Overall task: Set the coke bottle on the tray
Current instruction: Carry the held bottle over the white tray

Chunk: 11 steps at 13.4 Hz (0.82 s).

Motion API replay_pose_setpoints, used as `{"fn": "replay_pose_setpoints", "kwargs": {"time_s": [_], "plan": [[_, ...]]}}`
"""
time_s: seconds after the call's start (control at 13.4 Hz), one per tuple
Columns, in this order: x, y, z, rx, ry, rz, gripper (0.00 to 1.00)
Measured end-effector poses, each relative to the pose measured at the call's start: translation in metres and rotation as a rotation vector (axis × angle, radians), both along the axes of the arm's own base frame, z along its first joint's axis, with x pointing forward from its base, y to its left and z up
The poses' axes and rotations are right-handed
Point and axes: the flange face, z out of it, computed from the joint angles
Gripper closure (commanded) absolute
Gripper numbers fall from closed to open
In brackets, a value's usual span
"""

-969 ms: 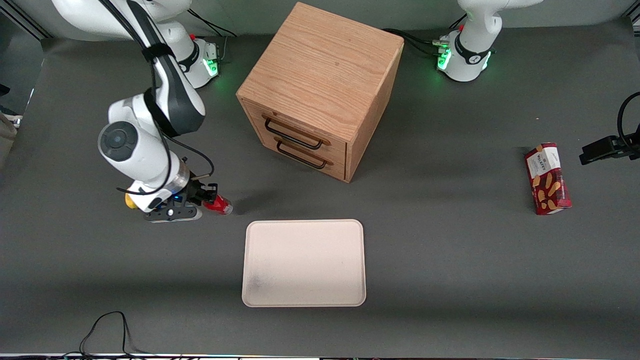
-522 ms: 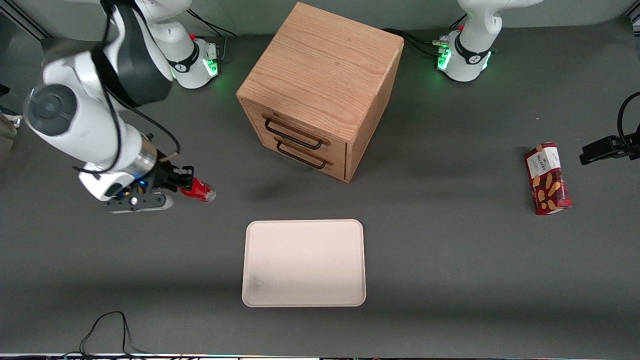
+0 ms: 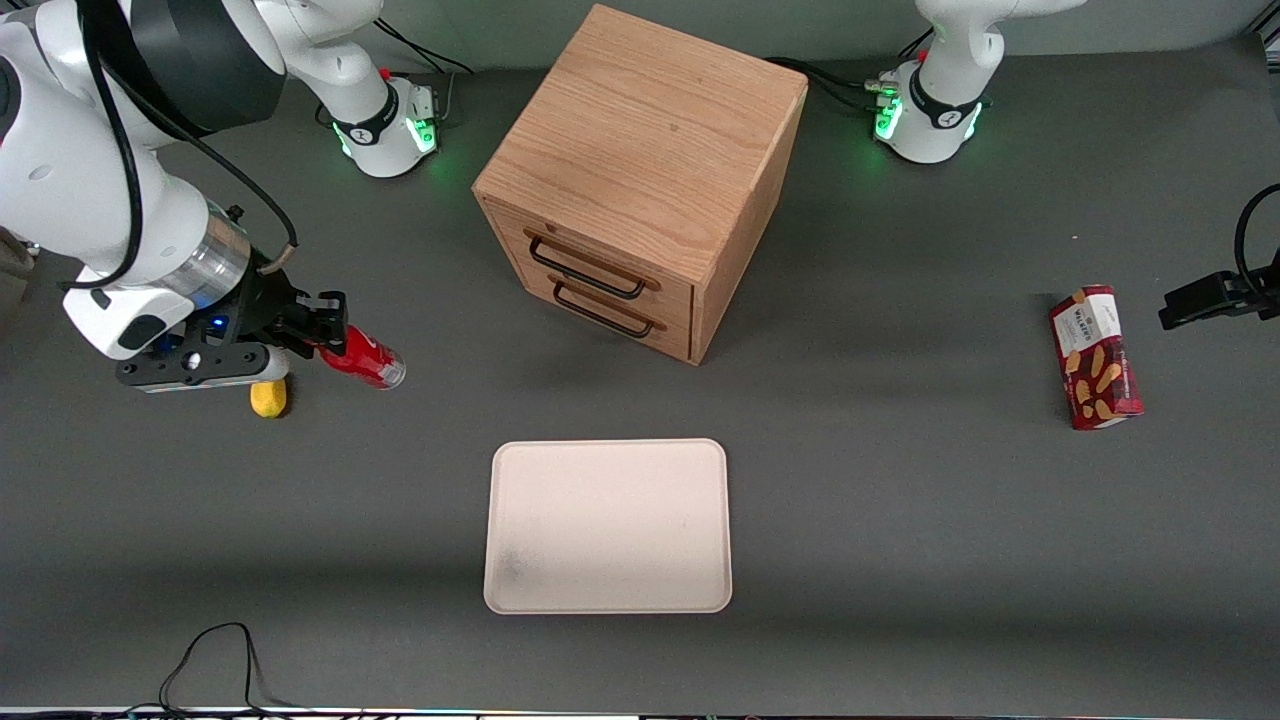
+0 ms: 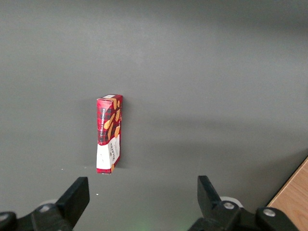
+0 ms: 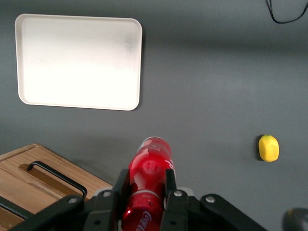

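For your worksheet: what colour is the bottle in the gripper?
Red bottle, clearest in the right wrist view.

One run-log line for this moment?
phase: carry | tool: shut on coke bottle, raised above table, beside lemon | tray: empty

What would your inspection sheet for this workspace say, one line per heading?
Surface: dark grey table.
Job's things: coke bottle in the gripper, above the table; tray bare, nearer the front camera than the drawer cabinet.
Clutter: lemon below the gripper; biscuit box toward the parked arm's end.
Grippers: gripper jaws shut on the bottle.
Cables: black cable at the table's front edge.
Surroundings: pale wall behind the table.
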Motion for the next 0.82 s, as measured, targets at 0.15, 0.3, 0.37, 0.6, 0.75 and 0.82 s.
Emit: {"fn": "replay_pose_setpoints", "kwargs": {"time_s": [0.15,0.3,0.37,0.6,0.75,0.82], "plan": [[0.010,0.008,0.004,0.007,-0.023,0.008,1.00],[0.029,0.021,0.004,0.015,-0.049,0.019,1.00],[0.039,0.031,0.000,0.021,-0.059,0.029,1.00],[0.069,0.056,-0.033,0.026,-0.057,0.050,1.00],[0.085,0.070,-0.056,0.027,-0.060,0.060,1.00],[0.093,0.076,-0.064,0.031,-0.071,0.063,1.00]]}}
